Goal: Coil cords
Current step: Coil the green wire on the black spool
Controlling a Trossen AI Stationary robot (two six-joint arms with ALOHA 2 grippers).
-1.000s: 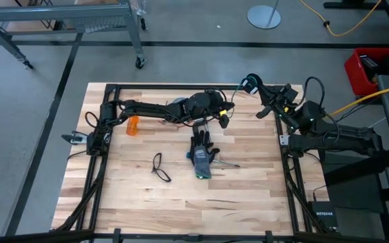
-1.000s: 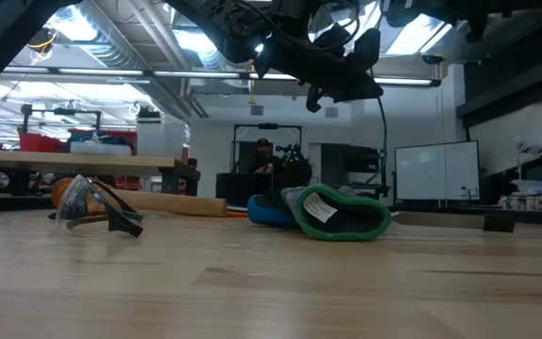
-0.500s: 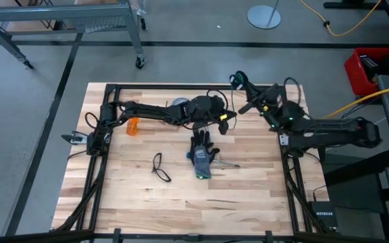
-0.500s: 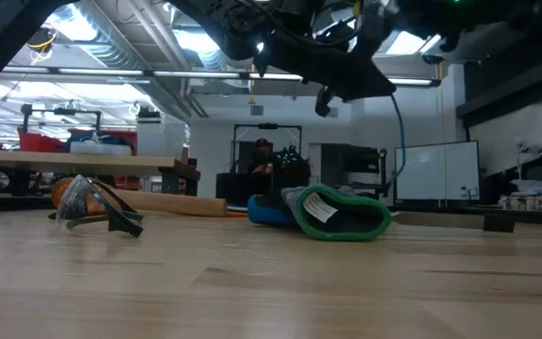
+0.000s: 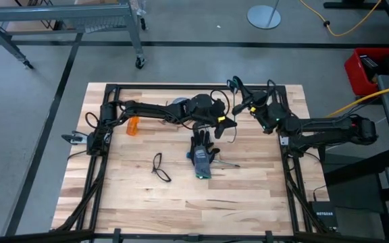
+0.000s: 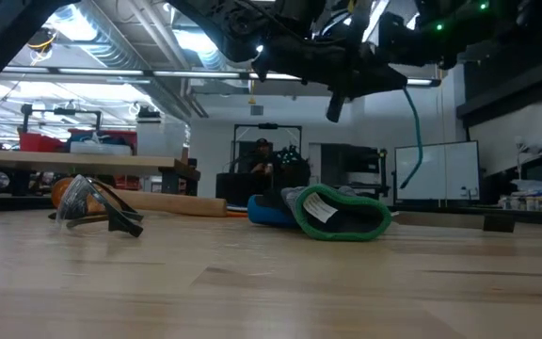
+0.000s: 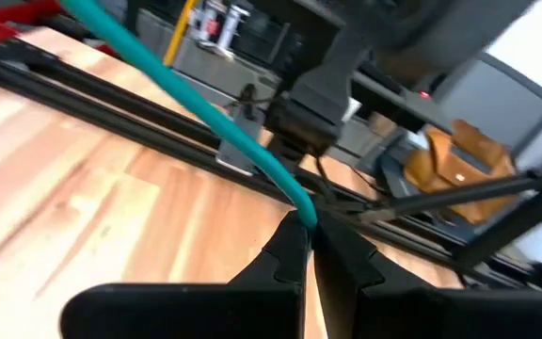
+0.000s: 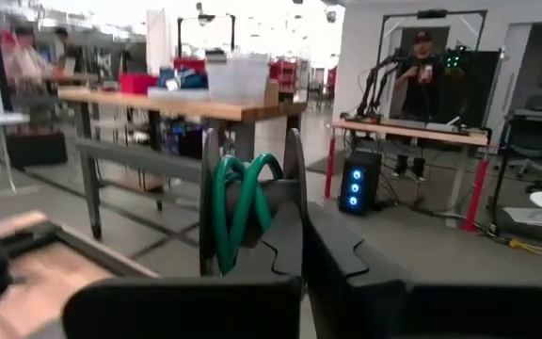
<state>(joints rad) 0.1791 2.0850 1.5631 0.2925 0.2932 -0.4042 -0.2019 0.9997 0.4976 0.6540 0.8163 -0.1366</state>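
Left claw [image 7: 309, 226] pinches the teal cord [image 7: 186, 104] (mid-table); right claw [image 8: 299, 221] grips its spool [image 8: 243, 212] near the far edge.

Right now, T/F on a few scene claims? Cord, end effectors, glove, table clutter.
1. The left end effector is shut on the teal cord. True.
2. The right end effector is open and empty. False: it is shut on a spool wound with teal cord.
3. The glove lies on the table near the middle. True.
4. The safety glasses hang from the left arm. False: they lie on the table.
5. Both end effectors rest on the wood. False: the low view shows both raised.
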